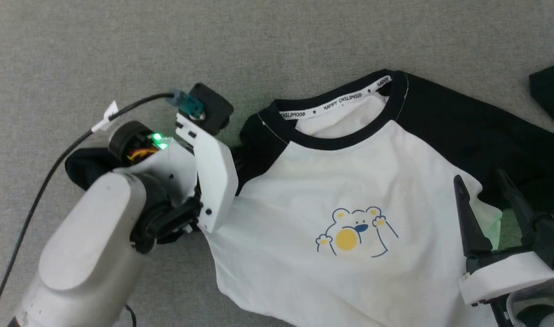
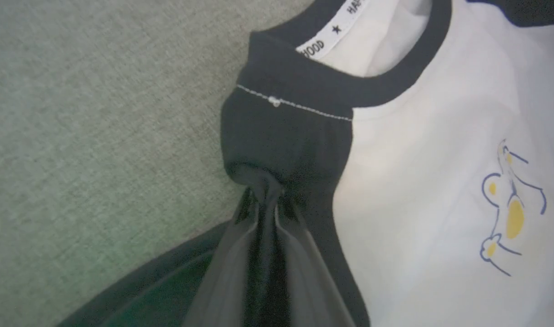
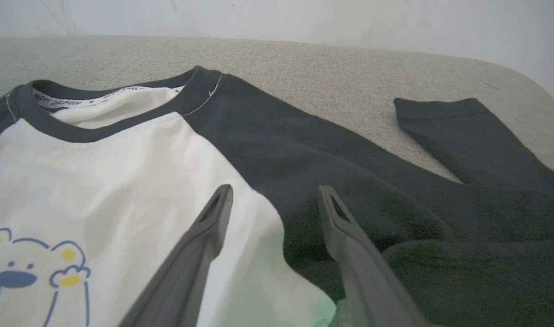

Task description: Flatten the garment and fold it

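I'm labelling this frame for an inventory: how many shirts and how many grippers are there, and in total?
Shirts: 1, the soft white long-sleeved shirt with black sleeves
Grippers: 2, the left gripper and the right gripper, each with two long dark fingers
Total: 3

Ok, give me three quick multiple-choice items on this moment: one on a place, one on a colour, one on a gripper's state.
1. Where is the left gripper on the garment?
A. on the black shoulder below the collar
B. on the white hem
C. on the far cuff

2. What colour is the round belly of the bear print?
A. red
B. yellow
C. green

3. How is the right gripper?
A. shut on the collar
B. shut on a cuff
C. open over the garment

Answers:
1 A, the left wrist view shows black cloth bunched at its fingertips.
2 B, the patch is yellow.
3 C, its fingers stand apart and hold nothing.
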